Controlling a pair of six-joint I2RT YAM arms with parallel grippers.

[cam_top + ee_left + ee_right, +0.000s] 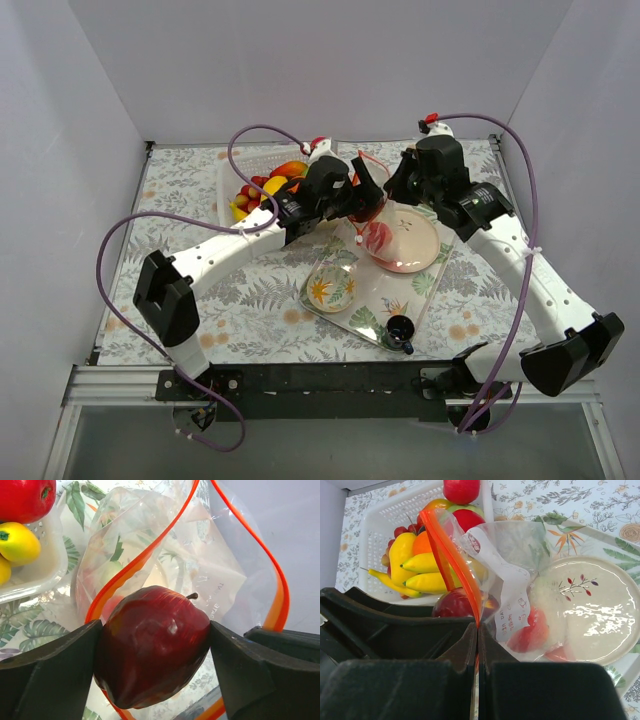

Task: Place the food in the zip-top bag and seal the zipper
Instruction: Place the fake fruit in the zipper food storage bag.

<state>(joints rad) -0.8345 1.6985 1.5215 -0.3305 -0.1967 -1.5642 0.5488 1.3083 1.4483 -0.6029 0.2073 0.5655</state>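
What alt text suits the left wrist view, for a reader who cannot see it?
The left gripper clamps a dark red apple before the open mouth of a clear bag edged by an orange zipper. A white basket of fruit sits at upper left.

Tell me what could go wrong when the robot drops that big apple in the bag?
The dark apple in the left claw sits right at the zipper, so it might snag on the strip and tumble outside the bag. Also, the right claw pinches only a thin bit of the bag's edge. A bump from the apple could tug it free, and the mouth might flop shut.
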